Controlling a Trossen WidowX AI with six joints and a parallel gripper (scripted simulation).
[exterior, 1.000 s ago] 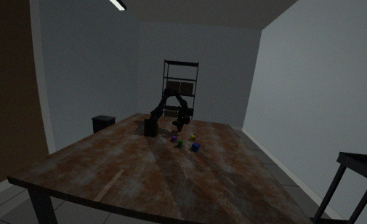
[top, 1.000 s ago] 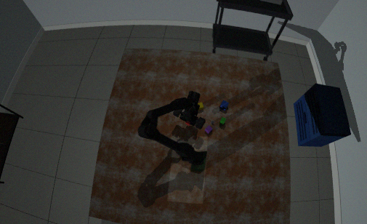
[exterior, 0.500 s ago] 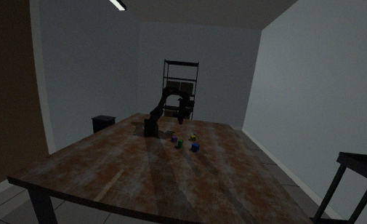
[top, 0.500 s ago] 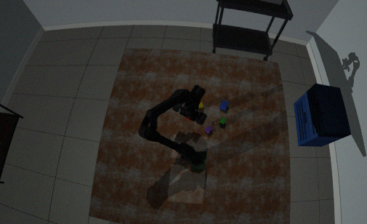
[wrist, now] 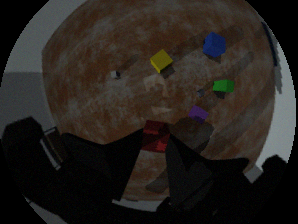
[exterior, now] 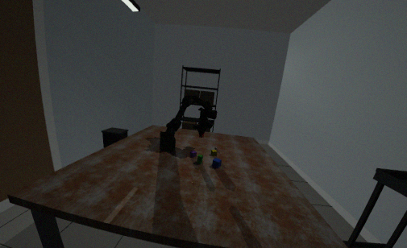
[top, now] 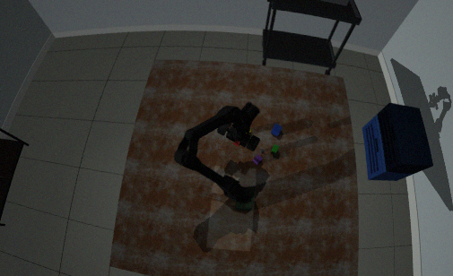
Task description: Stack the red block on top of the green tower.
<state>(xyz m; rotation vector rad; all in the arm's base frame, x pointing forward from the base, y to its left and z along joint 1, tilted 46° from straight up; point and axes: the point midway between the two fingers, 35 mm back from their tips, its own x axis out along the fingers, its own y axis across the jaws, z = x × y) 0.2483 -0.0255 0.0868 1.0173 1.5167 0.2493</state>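
My gripper (exterior: 201, 134) (wrist: 155, 133) is shut on the red block (top: 236, 143) (exterior: 202, 135) (wrist: 156, 136) and holds it well above the table. The green tower (top: 274, 149) (exterior: 200, 159) (wrist: 223, 86) stands upright on the table, clear of the gripper. In the wrist view it is above and to the right of the red block. Much of the red block is hidden by the arm in the top view.
A purple block (top: 257, 159) (exterior: 193, 154) (wrist: 198, 114) lies near the green tower. A blue block (top: 276, 130) (exterior: 217, 163) (wrist: 214, 45) and a yellow block (exterior: 213, 152) (wrist: 161, 60) stand farther off. A small grey piece (wrist: 200, 93) lies between the purple block and the tower, another (wrist: 116, 74) left of the yellow block.
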